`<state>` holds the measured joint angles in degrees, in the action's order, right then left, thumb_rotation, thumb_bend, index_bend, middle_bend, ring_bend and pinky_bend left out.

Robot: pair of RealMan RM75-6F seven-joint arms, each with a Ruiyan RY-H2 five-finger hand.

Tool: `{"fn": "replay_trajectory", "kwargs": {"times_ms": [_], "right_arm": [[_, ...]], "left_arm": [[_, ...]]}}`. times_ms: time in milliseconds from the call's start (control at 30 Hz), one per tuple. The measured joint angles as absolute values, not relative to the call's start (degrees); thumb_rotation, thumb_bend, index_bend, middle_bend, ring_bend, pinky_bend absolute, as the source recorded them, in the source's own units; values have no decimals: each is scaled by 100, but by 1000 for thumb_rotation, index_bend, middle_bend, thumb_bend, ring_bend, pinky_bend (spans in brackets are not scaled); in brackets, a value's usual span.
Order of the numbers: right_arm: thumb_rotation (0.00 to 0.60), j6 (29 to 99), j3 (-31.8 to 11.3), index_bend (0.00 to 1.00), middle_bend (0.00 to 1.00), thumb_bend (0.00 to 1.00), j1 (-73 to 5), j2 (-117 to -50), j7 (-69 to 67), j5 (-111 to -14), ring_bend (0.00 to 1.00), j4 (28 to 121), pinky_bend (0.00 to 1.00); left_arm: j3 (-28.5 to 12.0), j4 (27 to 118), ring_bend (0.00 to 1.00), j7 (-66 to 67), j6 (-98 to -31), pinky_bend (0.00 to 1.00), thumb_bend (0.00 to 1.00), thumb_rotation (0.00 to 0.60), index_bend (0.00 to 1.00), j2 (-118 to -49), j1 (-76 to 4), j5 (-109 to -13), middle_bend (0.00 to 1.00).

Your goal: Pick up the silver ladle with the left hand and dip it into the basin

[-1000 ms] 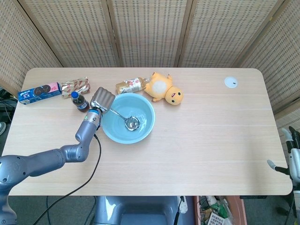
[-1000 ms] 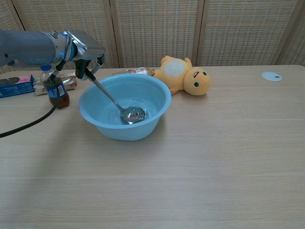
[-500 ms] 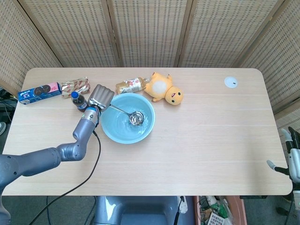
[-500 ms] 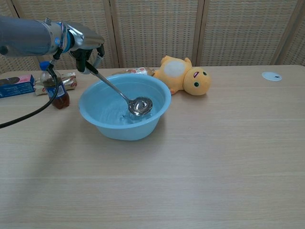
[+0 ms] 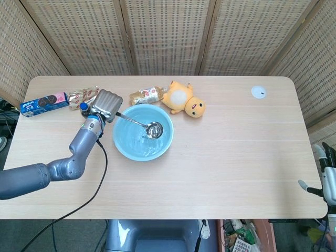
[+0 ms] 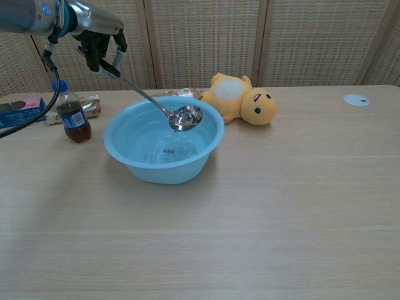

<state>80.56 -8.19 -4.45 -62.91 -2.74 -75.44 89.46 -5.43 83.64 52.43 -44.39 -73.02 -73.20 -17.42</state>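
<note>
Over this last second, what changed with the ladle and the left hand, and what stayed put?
The left hand, still gripping the silver ladle by its handle, rose and drew back, lifting the scoop from the bottom of the basin to about rim height. The basin, cola bottle, plush duck and snack packs did not move. The right hand stayed at the table's right edge.

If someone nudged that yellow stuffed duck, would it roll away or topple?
Probably neither. The yellow stuffed duck lies low on the table, so it would likely slide or squash. It looks soft and plush, so it is probably light and unbreakable.
</note>
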Motion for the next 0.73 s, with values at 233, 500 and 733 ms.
{"fn": "replay_trajectory", "kwargs": {"times_ms": [233,500,733], "right_arm": [[600,8067,-806,0,0,0,-449,-6306,-201,-7558,0,8974,0],[600,8045,-809,0,0,0,-456,-6317,-181,-7530,0,8965,0],[600,8034,-812,0,0,0,-460,-6325,-164,-7511,0,8954,0]], "left_arm": [[-375,8842,1000,5448,-4373,1000,756,600,811,-6857,-7678,-778,1000],[-154,9272,1000,5580,-4253,1000,758,600,815,-6407,-8184,114,1000],[-17,9385,1000,5539,-4156,1000,759,600,815,-6285,-8435,351,1000]]}}
